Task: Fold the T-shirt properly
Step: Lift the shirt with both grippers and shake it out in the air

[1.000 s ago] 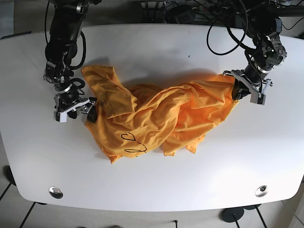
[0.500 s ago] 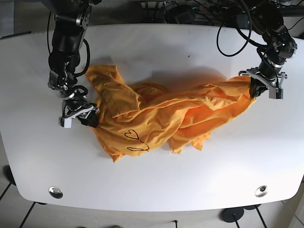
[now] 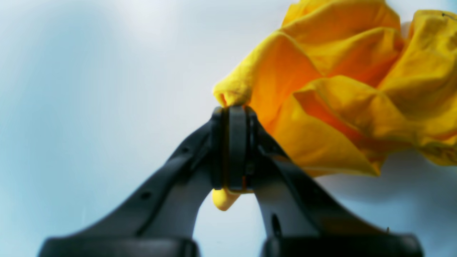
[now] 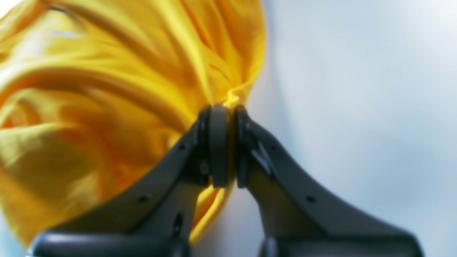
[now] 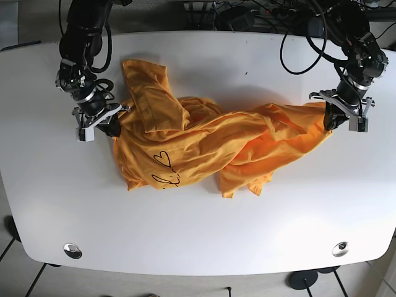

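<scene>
The orange T-shirt [image 5: 210, 145] lies crumpled and stretched across the middle of the white table, with a black heart drawing near its front left. My left gripper [image 5: 328, 120] is shut on the shirt's right edge; in the left wrist view [image 3: 234, 110] a fold of cloth [image 3: 321, 89] is pinched between the closed fingers. My right gripper [image 5: 111, 127] is shut on the shirt's left edge; in the right wrist view [image 4: 223, 109] bunched, blurred cloth [image 4: 107, 89] is clamped between the closed fingers.
The white table [image 5: 198, 241] has two round metal fittings near its front edge, one at the left [image 5: 72, 250] and one at the right [image 5: 340, 249]. Black cables [image 5: 297, 55] hang over the back right of the table.
My right gripper has moved back toward the table's far side with the shirt's left edge. The left gripper has pulled the right edge further right. The shirt is stretched out wider.
</scene>
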Action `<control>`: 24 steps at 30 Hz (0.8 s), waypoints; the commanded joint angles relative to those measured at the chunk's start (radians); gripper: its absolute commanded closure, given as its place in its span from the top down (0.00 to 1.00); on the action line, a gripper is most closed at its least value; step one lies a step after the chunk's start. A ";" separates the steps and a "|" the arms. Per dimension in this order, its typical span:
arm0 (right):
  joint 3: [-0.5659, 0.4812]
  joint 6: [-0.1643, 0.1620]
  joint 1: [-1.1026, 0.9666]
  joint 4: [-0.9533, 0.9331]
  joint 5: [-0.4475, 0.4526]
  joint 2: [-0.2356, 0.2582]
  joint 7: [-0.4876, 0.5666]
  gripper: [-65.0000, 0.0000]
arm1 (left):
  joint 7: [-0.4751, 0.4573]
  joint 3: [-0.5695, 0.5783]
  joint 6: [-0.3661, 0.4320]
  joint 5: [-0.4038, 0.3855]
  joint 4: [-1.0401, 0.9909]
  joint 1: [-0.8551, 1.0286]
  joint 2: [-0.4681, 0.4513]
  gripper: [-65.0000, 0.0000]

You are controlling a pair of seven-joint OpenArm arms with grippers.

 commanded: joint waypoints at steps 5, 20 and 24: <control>0.003 0.002 -0.092 0.233 0.014 0.005 0.013 0.03 | -0.015 -0.012 -0.004 -0.013 0.051 -0.058 -0.069 0.00; 0.008 0.003 0.514 -0.014 0.005 0.154 -0.207 0.03 | 0.221 0.226 0.111 -0.005 -0.086 -0.721 -0.115 0.00; -0.011 0.005 0.753 -0.179 0.003 0.200 -0.222 0.03 | 0.273 0.225 0.153 -0.005 -0.178 -0.901 -0.116 0.00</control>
